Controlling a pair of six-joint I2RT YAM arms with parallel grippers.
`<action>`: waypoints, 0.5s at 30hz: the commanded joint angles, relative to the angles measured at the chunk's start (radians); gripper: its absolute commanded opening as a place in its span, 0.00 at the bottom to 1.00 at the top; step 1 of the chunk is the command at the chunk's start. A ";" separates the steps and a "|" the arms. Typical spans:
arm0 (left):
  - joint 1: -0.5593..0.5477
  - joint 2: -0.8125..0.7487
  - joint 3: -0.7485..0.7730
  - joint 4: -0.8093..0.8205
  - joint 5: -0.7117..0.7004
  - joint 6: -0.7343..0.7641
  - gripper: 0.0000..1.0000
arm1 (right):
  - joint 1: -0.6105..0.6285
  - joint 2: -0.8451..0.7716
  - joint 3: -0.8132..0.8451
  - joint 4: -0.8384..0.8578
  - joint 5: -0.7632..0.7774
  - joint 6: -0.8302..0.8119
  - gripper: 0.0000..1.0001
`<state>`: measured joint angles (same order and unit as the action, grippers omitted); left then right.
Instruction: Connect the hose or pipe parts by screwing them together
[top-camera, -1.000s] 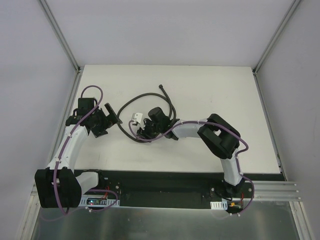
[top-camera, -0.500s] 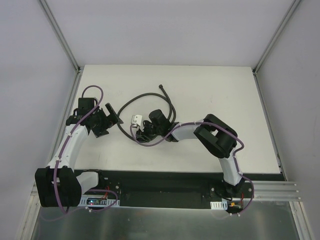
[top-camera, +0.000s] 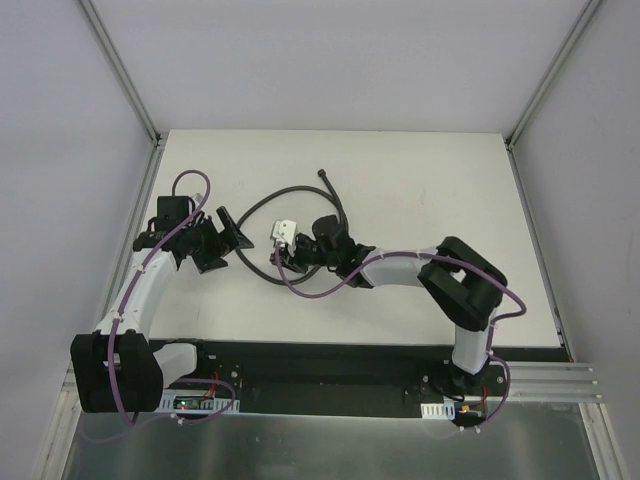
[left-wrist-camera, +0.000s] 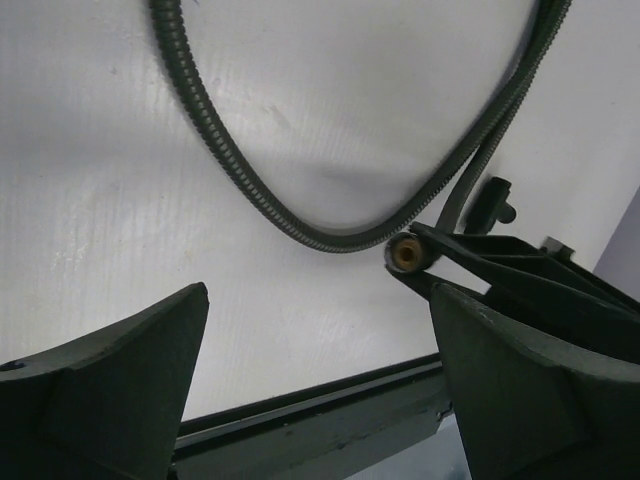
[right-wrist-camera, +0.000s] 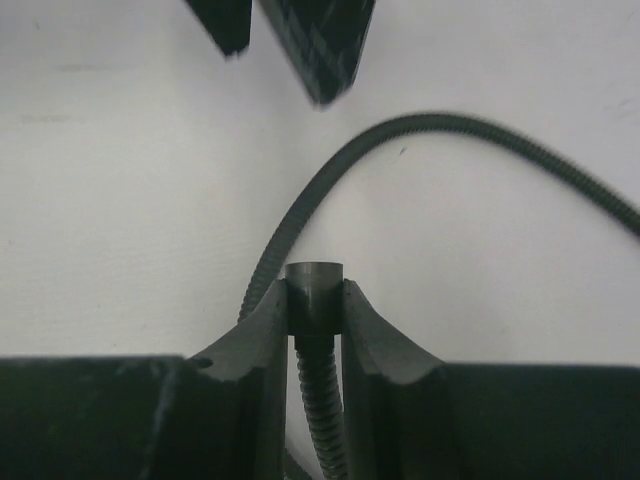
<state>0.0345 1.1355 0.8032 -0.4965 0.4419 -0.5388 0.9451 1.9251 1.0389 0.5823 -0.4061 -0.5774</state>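
Bright, even light whitens the desk (top-camera: 420, 190); a soft shadow lies beside the hose (left-wrist-camera: 330, 243); nearby fingers (left-wrist-camera: 110, 390) look dark, blurred.

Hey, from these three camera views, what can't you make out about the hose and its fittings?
Right wrist: the end fitting's thread, covered by the right gripper's fingers.
Left wrist: where the hose goes, cut off by the top edge.
Top external: the held fitting, hidden under the right gripper; the white part beside it, too small to identify.

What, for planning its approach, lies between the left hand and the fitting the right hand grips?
One curve of grey hose crosses between left hand and fitting; right wrist view shows it.
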 joint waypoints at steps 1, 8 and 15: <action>0.007 -0.023 0.031 0.019 0.107 0.030 0.90 | -0.003 -0.169 -0.049 0.229 0.042 0.021 0.09; -0.142 -0.057 0.060 0.021 -0.034 0.037 0.92 | -0.115 -0.346 -0.083 0.208 0.213 0.109 0.11; -0.395 0.039 0.125 0.132 -0.160 -0.079 0.86 | -0.340 -0.449 -0.151 0.203 0.322 0.266 0.12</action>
<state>-0.2798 1.1282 0.8803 -0.4736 0.3786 -0.5484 0.7033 1.5482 0.9272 0.7311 -0.1783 -0.4450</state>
